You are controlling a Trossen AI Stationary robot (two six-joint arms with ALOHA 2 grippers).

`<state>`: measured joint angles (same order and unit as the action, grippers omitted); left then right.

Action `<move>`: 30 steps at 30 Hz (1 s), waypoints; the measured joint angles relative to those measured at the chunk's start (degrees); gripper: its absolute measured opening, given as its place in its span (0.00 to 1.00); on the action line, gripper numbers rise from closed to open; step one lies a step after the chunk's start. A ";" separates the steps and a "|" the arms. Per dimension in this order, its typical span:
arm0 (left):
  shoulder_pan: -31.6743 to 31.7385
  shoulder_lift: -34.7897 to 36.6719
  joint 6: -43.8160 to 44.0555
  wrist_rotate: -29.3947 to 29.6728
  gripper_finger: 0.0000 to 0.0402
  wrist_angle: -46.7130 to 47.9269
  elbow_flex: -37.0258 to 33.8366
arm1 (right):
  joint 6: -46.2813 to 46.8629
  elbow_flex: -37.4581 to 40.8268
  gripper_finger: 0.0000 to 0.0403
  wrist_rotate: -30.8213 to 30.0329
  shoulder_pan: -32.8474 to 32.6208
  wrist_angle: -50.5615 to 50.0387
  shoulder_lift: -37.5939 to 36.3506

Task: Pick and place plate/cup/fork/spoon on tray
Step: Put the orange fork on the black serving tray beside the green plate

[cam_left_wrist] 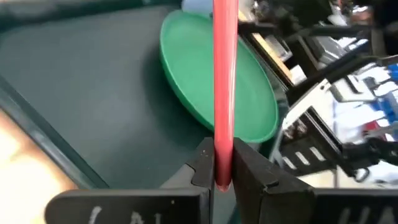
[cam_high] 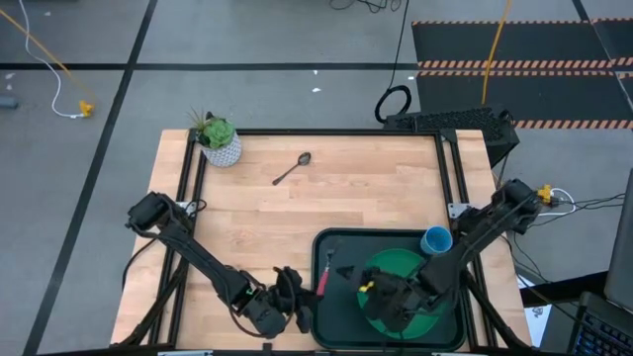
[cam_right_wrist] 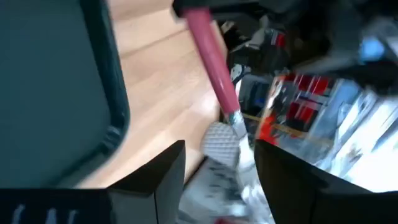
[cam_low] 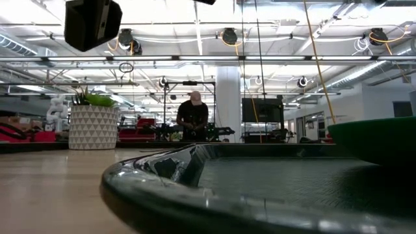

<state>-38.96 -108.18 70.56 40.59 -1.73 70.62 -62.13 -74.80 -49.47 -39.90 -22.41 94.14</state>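
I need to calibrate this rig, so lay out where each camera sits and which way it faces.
High view: overhead, straight down on the table; both arms, tray, plate, cup, spoon.
Low view: table height, level across the tray rim into the room; a person far off.
Left wrist view: over the tray; left gripper clamps the fork.
Right wrist view: right gripper open, facing the fork.
Both wrist views share the fork.

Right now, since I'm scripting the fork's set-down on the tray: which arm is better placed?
The left arm: its jaws are shut on the fork, already above the tray. The right arm has its jaws open near the fork.
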 joint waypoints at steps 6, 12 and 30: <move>0.22 -0.93 3.72 -1.18 0.08 0.83 0.03 | -12.49 0.04 0.43 1.53 1.69 4.69 4.45; 0.63 -2.96 7.05 -1.61 0.08 0.81 0.06 | -16.76 0.06 0.42 6.12 4.35 5.08 5.35; 3.44 -7.06 7.30 -1.72 0.08 -4.00 -0.04 | -18.30 0.09 0.38 25.55 12.79 -0.17 5.46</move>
<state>-35.52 -115.24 77.86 38.87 -5.73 70.59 -80.43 -74.72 -23.92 -27.11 -22.58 99.60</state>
